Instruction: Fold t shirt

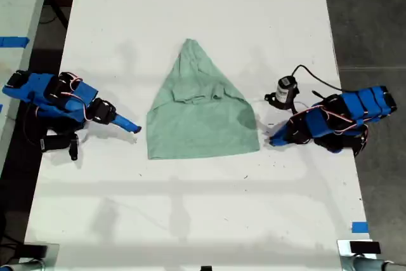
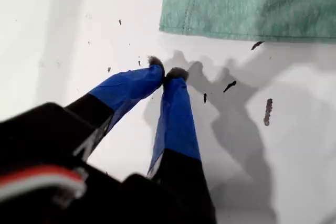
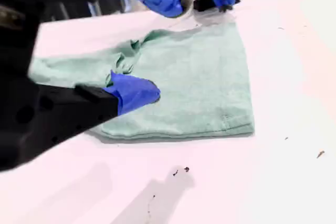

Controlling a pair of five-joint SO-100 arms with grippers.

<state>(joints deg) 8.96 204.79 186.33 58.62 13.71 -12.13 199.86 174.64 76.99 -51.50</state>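
The t shirt (image 1: pixel 203 118) lies partly folded in the middle of the white table (image 1: pixel 203 220), drawn into a peak at the far end with a straight hem nearest the camera. My first gripper (image 1: pixel 274 139) (image 2: pixel 165 72) is shut on nothing, its blue tips touching just off the shirt's hem corner (image 2: pixel 178 19) at the exterior view's right. On the exterior view's left, my second gripper (image 1: pixel 130 126) (image 3: pixel 152 45) stands open a short way from the shirt's (image 3: pixel 199 77) side edge, with nothing between its fingers.
A small black cylinder with a black cable (image 1: pixel 287 90) sits on the table beside the first arm. Blue tape marks (image 1: pixel 359 226) the table's near corner at the exterior view's right. The table's long edges drop off behind both arms. Dark specks (image 2: pixel 268 111) dot the surface.
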